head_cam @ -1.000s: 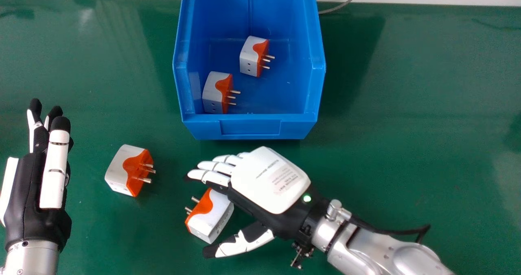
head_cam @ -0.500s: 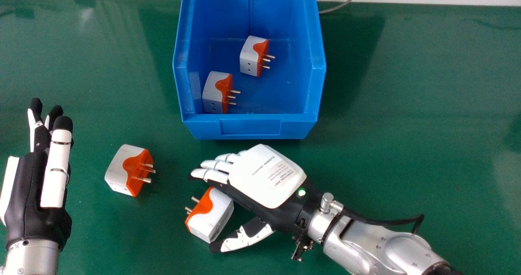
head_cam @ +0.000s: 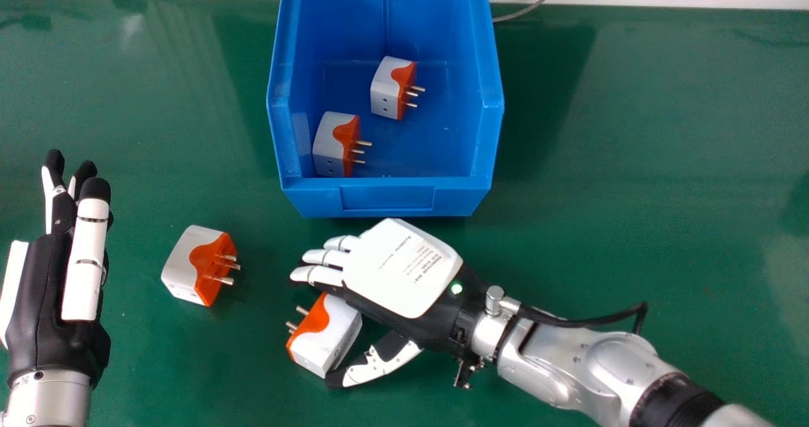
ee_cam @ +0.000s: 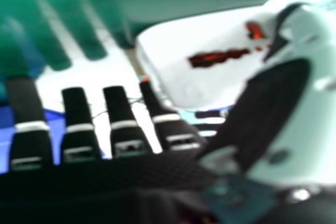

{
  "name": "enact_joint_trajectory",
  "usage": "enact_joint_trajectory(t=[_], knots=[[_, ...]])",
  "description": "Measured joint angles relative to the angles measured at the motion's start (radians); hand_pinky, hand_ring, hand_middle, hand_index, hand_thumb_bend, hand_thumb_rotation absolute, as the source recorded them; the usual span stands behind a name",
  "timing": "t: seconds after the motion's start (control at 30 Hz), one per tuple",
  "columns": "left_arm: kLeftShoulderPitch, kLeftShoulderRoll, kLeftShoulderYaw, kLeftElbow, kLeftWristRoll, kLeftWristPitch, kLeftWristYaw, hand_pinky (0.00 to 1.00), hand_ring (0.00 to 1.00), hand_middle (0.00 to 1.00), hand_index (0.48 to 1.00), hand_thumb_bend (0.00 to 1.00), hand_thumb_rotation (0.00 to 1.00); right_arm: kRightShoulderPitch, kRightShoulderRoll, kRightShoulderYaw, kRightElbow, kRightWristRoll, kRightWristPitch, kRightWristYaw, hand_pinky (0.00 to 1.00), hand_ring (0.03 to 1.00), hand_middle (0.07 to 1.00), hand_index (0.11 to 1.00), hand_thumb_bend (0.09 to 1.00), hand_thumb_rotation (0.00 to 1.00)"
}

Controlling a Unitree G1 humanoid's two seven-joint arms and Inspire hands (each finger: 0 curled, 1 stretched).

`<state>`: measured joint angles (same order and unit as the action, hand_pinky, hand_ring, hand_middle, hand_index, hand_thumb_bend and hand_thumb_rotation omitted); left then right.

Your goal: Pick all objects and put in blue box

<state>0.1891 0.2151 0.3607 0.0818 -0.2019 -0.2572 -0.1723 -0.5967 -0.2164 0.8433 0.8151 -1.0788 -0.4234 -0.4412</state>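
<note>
At the far left of the head view, the robot's left hand (head_cam: 38,313) is idle, palm turned inward, its fingers (head_cam: 84,263) straight and holding nothing. To the right of it, an orange-and-white plug adapter (head_cam: 189,259) lies by itself on the green desk (head_cam: 632,193), prongs pointing right.

Farther right, a second adapter (head_cam: 325,335) lies tilted on the desk, its prongs towards the upper left and its far end partly covered by the right hand (head_cam: 401,269). Beyond it stands the blue box (head_cam: 387,199), with one adapter (head_cam: 332,146) near its left front corner and another (head_cam: 393,86) deeper in, to the right.

The right hand's fingers are extended and spread over the far side of the second adapter, and its thumb (head_cam: 382,360) is out at the near corner, touching or just beside it. The hand looks open, with no firm hold.

The step in hand seems to be grasping this third adapter. The next move calls for closing the thumb and fingers on its opposite sides, then lifting it clear of the box's front wall before letting go inside. The lone adapter at the left would remain.
</note>
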Motion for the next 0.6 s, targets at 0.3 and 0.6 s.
enact_joint_trajectory(t=[0.3, 0.6], knots=[[-0.001, 0.0, 0.0, -0.01, -0.001, 0.008, 0.002, 1.0, 1.0, 1.0, 0.989, 0.43, 0.92, -0.068, 0.049, 0.057, 0.144, -0.029, -0.009, -0.122, 0.41, 0.451, 0.479, 0.488, 0.503, 0.12], [-0.004, 0.0, -0.002, -0.019, 0.01, 0.022, 0.012, 1.0, 1.0, 1.0, 0.976, 0.43, 0.93, -0.098, 0.071, 0.051, 0.161, 0.075, -0.122, -0.079, 0.25, 0.289, 0.424, 0.506, 0.519, 0.0]])
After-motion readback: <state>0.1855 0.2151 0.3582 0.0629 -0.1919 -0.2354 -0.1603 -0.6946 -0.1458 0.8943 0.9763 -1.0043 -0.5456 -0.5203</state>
